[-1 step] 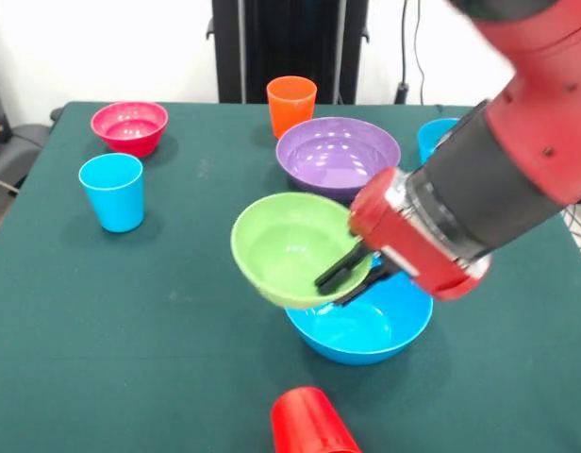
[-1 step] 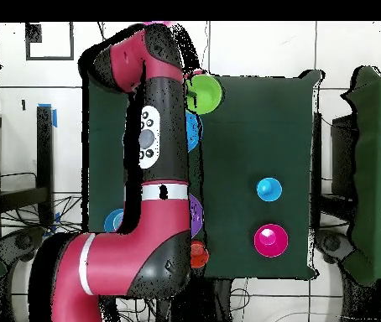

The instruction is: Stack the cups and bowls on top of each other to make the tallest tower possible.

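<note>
Tool [image 1: 352,272] is clamped on the rim of the green bowl [image 1: 290,247], one dark finger [image 1: 336,266] lying inside the bowl, the other under the rim and mostly hidden. Bowl is off the bench [image 1: 102,340], tilted toward the camera, hanging just above and partly over the blue bowl [image 1: 366,328].

Step in hand, as I read it: carrying the green bowl to nest it on the blue bowl as an early tower layer. No real tower yet; blue bowl looks empty.

Other pieces, front view: purple bowl [image 1: 338,154] just behind the green one, orange cup [image 1: 290,104] behind that, pink bowl [image 1: 130,125] far left, light blue cup [image 1: 112,191] left and well apart, red cup [image 1: 311,425] at the bottom edge, apparently on its side. Another blue piece [image 1: 434,138] peeks out behind the arm [image 1: 517,160]; can't tell whether it is a cup or a bowl.

Overhead view: arm covers most of the middle; green bowl [image 2: 203,92] shows at its tip, pink bowl [image 2: 271,241] and light blue cup [image 2: 268,189] out in the open.

Next move probably needs: shift the green bowl to centre over the blue one, level it, lower till it seats, then release. Tilt is the risk; dropped like this it could land skewed or slide off the rim.
</note>
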`<action>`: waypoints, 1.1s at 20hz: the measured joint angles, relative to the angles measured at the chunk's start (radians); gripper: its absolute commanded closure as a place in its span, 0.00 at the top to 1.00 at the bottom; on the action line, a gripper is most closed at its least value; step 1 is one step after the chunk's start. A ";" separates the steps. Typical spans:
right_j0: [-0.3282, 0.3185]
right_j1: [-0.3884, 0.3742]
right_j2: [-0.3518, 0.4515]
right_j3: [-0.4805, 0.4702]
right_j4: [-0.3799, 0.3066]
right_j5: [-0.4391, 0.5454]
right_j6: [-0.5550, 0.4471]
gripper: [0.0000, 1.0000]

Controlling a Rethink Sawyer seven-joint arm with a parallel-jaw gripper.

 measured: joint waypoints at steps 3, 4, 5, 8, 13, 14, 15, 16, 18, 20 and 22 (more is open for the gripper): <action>0.012 -0.022 -0.013 0.018 0.014 0.000 0.000 0.00; 0.017 -0.031 -0.018 0.027 0.020 0.000 0.000 0.00; 0.020 -0.040 -0.022 0.039 0.025 -0.001 0.000 0.00; 0.026 -0.062 -0.033 0.078 0.038 -0.013 0.000 0.00; 0.029 -0.088 -0.037 0.150 0.065 -0.065 0.000 0.00; 0.029 -0.089 -0.037 0.163 0.071 -0.081 0.000 0.00; 0.029 -0.089 -0.037 0.171 0.075 -0.092 0.000 0.00; 0.029 -0.089 -0.036 0.181 0.081 -0.107 0.000 0.00; 0.029 -0.087 -0.037 0.201 0.096 -0.136 0.000 0.00; 0.030 -0.086 -0.037 0.222 0.111 -0.158 0.000 0.00; 0.030 -0.084 -0.036 0.241 0.125 -0.179 0.002 0.00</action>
